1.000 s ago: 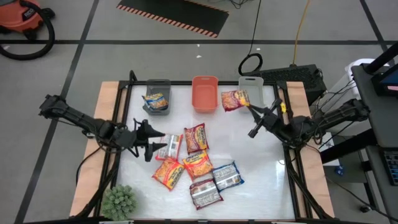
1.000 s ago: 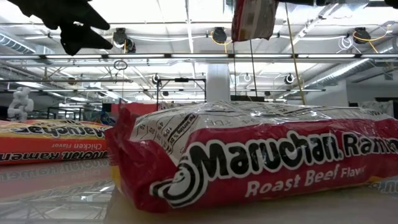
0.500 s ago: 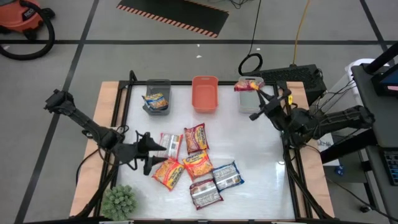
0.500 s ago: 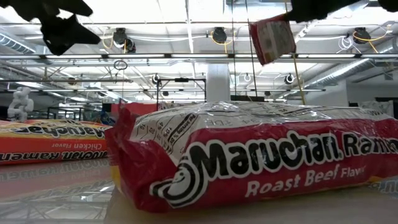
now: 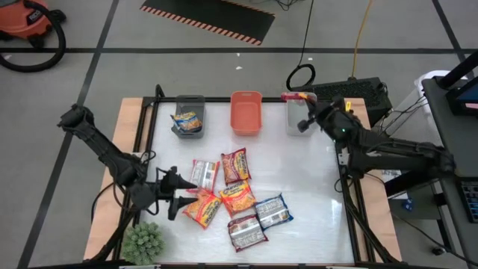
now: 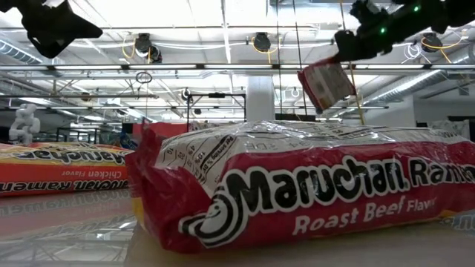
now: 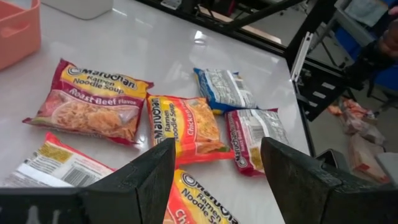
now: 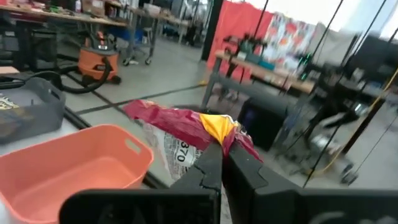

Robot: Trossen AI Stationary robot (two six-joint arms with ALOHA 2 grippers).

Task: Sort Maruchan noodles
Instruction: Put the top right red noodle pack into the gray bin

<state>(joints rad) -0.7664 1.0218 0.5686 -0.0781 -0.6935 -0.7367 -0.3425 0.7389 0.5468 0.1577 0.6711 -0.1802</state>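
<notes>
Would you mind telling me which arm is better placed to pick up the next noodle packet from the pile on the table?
The left. The left gripper hangs open beside the pile, nearest the orange-yellow packet. The right gripper is shut on a red packet over the light grey bin, so it is occupied.

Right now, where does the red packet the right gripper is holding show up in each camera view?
High view: red packet, far edge, over the pale bin.
Low view: upper right, hanging from the right gripper.
Left wrist view: not in it.
Right wrist view: centre.
Shared landmark: orange bin.
</notes>
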